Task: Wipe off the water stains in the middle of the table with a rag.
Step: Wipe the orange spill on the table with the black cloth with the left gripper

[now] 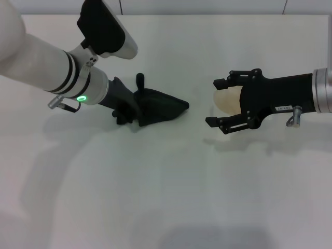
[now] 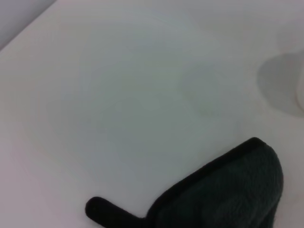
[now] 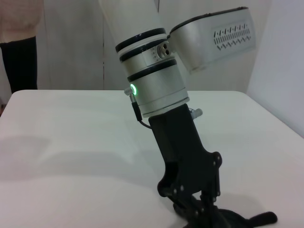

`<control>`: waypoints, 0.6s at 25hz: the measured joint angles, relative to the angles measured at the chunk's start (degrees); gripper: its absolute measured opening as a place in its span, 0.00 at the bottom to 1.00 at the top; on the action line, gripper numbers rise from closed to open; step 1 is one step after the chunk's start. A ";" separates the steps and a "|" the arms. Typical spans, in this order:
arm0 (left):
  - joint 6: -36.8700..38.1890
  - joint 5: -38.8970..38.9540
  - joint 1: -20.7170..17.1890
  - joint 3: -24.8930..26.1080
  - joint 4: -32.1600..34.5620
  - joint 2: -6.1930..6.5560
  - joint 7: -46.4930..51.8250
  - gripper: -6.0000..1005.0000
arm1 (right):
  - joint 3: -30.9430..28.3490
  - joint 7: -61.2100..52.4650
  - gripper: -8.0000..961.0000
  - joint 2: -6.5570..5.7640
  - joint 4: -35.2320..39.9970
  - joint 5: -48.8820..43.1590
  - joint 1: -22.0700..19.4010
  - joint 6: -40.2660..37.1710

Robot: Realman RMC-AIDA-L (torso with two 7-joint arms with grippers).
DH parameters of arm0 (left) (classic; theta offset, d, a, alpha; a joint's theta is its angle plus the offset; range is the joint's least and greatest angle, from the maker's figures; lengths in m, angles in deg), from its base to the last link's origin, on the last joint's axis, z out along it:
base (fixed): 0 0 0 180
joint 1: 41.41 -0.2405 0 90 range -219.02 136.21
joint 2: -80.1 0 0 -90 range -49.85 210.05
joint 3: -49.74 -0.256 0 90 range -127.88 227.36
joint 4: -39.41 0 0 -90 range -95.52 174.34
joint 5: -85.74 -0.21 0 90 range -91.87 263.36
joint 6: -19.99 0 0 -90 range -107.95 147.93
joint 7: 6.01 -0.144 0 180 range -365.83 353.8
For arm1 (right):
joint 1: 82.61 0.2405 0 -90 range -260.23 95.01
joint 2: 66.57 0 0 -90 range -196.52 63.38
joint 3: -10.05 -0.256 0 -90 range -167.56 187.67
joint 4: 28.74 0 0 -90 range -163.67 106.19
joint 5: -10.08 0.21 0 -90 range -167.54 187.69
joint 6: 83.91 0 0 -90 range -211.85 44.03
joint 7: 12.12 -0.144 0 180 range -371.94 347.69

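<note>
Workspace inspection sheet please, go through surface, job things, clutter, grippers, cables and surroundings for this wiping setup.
Surface: white table, no amber blotch seen on the bare parts.
Job's things: dark rag lies flat left of centre, thin tail corner sticking out.
Clutter: a pale rounded object between the right gripper's fingers, not identifiable.
Grippers: left gripper pressed down on the rag; right gripper open, around the pale object.
Cables: thin cable beside the left wrist.
Surroundings: pale wall, a person standing behind the table.

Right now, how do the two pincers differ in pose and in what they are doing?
The left pincer points down, pressed onto the rag on the table; the right pincer lies level with fingers spread. The left grips cloth; the right holds nothing, a pale cup between its fingers. Both are black.
</note>
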 joint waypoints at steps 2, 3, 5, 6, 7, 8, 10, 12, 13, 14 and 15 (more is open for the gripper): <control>-0.15 0.26 0.14 -0.24 0.29 0.00 0.00 0.09 | 0.01 -0.01 0.90 0.00 0.00 -0.01 0.00 0.00; -0.20 0.32 0.26 -0.41 0.41 0.00 0.00 0.09 | 0.04 -0.01 0.90 0.00 0.00 -0.02 0.00 0.00; -0.38 0.49 0.62 -1.07 0.53 0.01 -0.05 0.09 | 0.04 0.01 0.90 0.00 0.00 -0.03 0.00 -0.01; -0.41 0.70 0.75 -1.52 0.53 0.00 -0.14 0.09 | 0.04 0.03 0.90 0.00 0.00 -0.03 -0.01 -0.01; -0.45 1.00 0.88 -2.09 0.55 0.01 -0.35 0.09 | 0.05 0.05 0.90 0.00 0.00 -0.04 -0.01 -0.01; -0.45 1.45 0.97 -2.98 0.57 0.01 -0.68 0.09 | 0.06 0.05 0.90 0.00 0.00 -0.04 -0.02 -0.01; -0.36 2.20 1.03 -4.42 0.92 0.02 -1.61 0.09 | 0.07 0.05 0.90 0.00 0.00 -0.03 -0.07 -0.01; -0.19 2.54 0.71 -5.49 1.64 0.02 -2.14 0.09 | 0.02 0.05 0.90 0.00 0.00 -0.04 -0.20 -0.01; -0.13 2.78 0.38 -6.13 2.22 0.01 -2.40 0.09 | -0.03 0.05 0.90 0.00 0.00 -0.04 -0.26 -0.01; -0.05 3.15 -0.02 -6.71 2.85 0.02 -2.62 0.09 | -0.08 0.06 0.90 0.00 0.00 -0.03 -0.30 -0.01; 0.01 3.55 -0.44 -7.17 3.51 0.05 -2.79 0.09 | -0.13 0.05 0.90 0.00 0.00 -0.04 -0.33 -0.01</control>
